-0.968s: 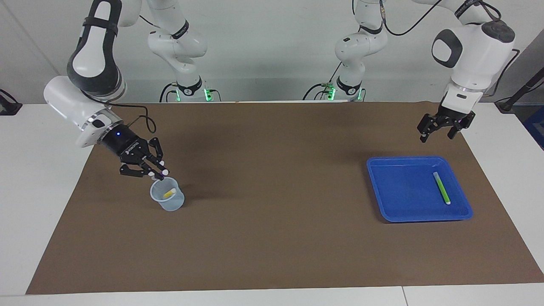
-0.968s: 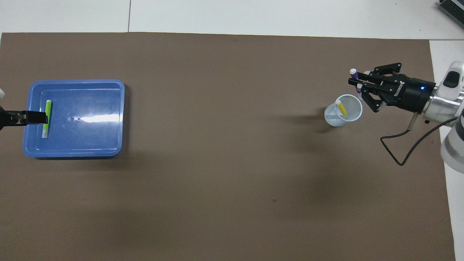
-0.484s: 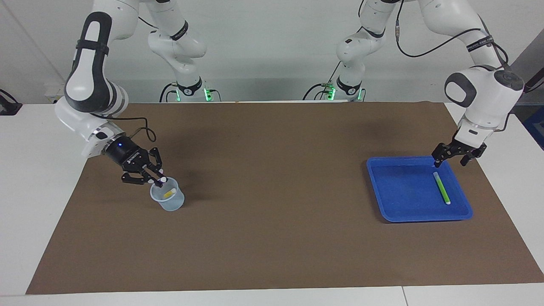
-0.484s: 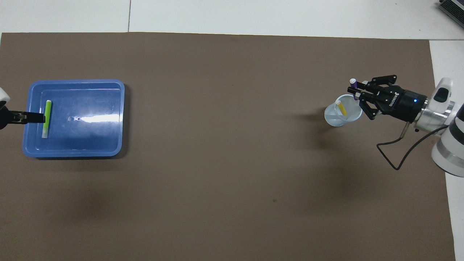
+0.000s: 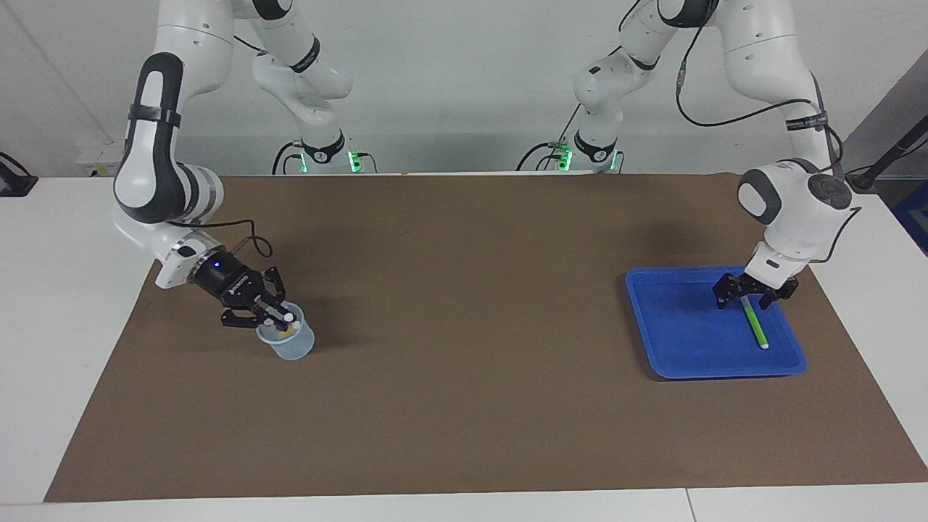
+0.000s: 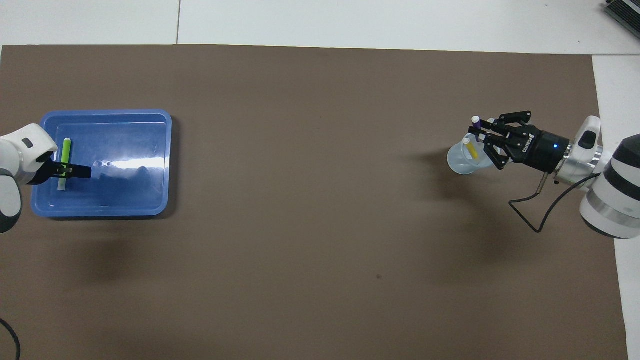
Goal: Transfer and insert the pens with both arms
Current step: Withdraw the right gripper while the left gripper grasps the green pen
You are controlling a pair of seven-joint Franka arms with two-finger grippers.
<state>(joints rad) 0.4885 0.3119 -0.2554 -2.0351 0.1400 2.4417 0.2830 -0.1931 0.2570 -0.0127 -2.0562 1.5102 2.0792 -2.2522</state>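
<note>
A clear plastic cup [image 5: 296,348] [image 6: 456,163] stands toward the right arm's end of the table with the yellow pen [image 6: 470,149] leaning inside it. My right gripper [image 5: 270,316] [image 6: 483,134] is at the cup's rim, shut on the purple pen [image 6: 476,122], whose white tip points up. The green pen [image 5: 755,328] [image 6: 66,149] lies in the blue tray [image 5: 678,348] [image 6: 125,192] toward the left arm's end. My left gripper [image 5: 749,296] [image 6: 75,171] is low in the tray, open, with its fingers on either side of the green pen.
A brown mat [image 5: 464,406] covers most of the white table. The right arm's black cable [image 6: 530,210] loops over the mat beside its wrist.
The right gripper has come down with the purple pen from above the cup to its rim. The left gripper has dropped from above the tray's edge into the tray, over the green pen.
</note>
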